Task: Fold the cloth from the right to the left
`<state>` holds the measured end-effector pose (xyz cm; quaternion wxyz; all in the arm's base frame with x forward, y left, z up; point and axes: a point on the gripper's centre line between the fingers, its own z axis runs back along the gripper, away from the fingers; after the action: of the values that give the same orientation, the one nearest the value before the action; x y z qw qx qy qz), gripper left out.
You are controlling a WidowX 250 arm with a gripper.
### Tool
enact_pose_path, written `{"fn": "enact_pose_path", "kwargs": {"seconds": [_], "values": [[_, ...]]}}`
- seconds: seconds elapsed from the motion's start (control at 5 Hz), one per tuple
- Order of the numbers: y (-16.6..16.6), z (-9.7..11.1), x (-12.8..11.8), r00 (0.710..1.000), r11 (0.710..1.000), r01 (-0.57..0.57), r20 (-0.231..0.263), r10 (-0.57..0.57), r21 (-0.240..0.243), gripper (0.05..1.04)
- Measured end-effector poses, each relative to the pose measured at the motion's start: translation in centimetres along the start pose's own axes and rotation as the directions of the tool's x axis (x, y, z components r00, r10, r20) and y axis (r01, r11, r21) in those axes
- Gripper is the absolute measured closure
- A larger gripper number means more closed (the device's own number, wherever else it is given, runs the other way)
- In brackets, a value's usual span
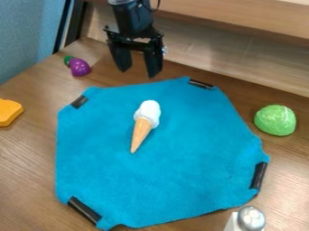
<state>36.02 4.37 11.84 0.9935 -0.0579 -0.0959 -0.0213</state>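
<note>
Arm (133,17), orange toy (8,112), shaker (250,219), cropped at edges

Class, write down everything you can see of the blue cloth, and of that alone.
The cloth is plain bright blue and looks soft, slightly fuzzy. It lies spread out, unfolded, on the wood-grained table, its outline roughly eight-sided. Four short black strips sit at its blunted corners. A toy ice cream cone rests on its far half; the open pincer hangs past its far edge.
</note>
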Motion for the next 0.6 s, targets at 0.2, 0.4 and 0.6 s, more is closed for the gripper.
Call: {"fn": "enact_pose_path", "kwargs": {"seconds": [0.2, 0.4, 0.6], "values": [[0.1, -1.0, -0.3, 1.000, 1.000, -0.010, -0.028, 0.010, -0.007, 0.083], [-1.5, -2.3, -0.6, 0.999, 1.000, 0.026, -0.029, -0.026, -0.003, 0.083], [-3.6, -2.6, -0.5, 0.997, 0.998, 0.069, -0.038, -0.069, 0.006, 0.083]]}}
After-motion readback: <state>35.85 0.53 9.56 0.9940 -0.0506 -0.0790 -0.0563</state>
